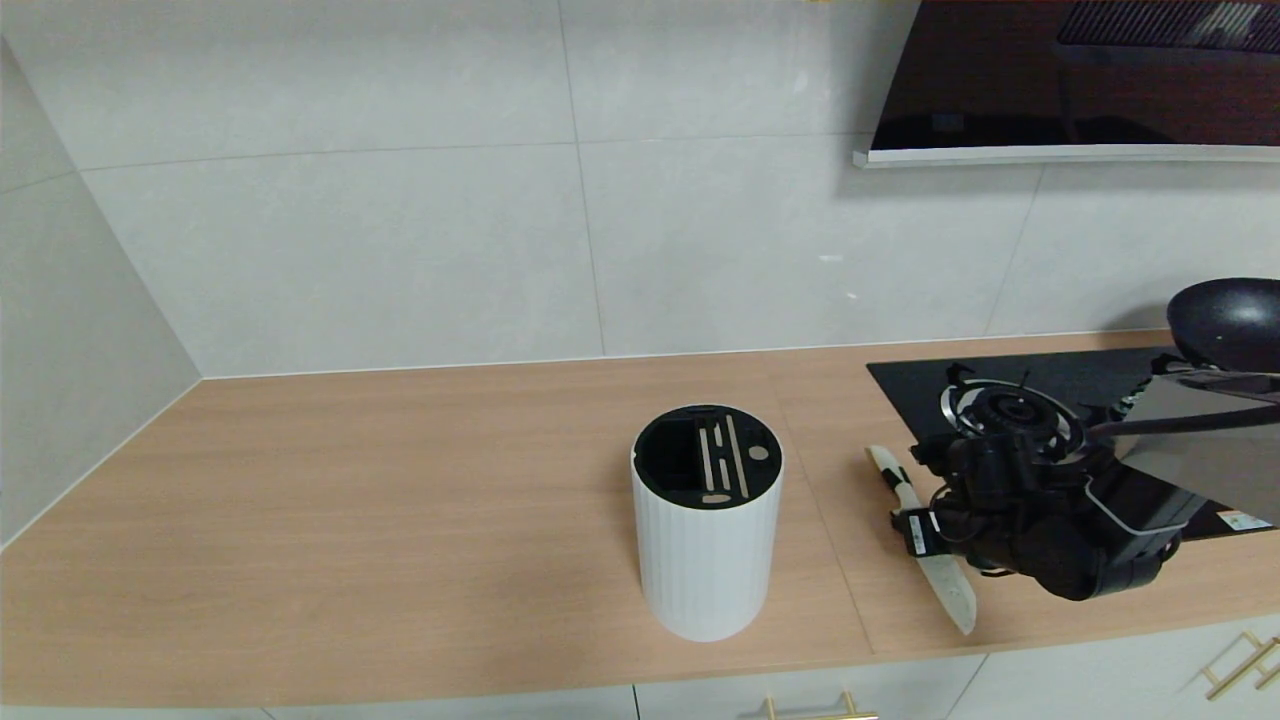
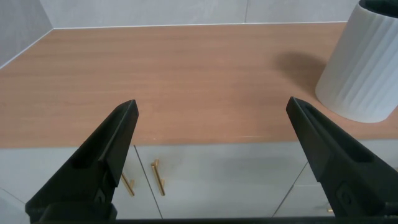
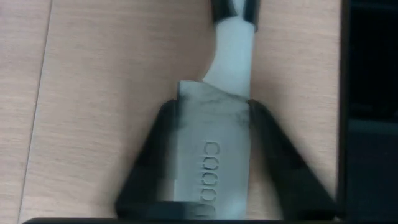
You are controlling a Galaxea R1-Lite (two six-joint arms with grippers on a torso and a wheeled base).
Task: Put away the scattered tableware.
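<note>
A white ribbed cylindrical holder point(image 1: 707, 530) with a black slotted top stands on the wooden counter point(image 1: 400, 500). To its right a pale knife point(image 1: 950, 590) lies flat near the counter's front edge, handle pointing toward the wall. My right gripper point(image 1: 925, 525) sits low over it. In the right wrist view the black fingers point(image 3: 152, 155) are on both sides of the knife blade point(image 3: 214, 143) just below the handle, and the gripper point(image 3: 214, 106) is still closing on it. My left gripper point(image 2: 211, 118) hangs open in front of the counter, left of the holder point(image 2: 367, 62), with nothing between its fingers.
A black gas hob point(image 1: 1010, 410) lies right behind the knife, with a dark pan point(image 1: 1230, 320) at the far right and a range hood point(image 1: 1070, 80) above. Tiled walls close the back and left. Cabinet handles point(image 2: 158, 177) show below the counter edge.
</note>
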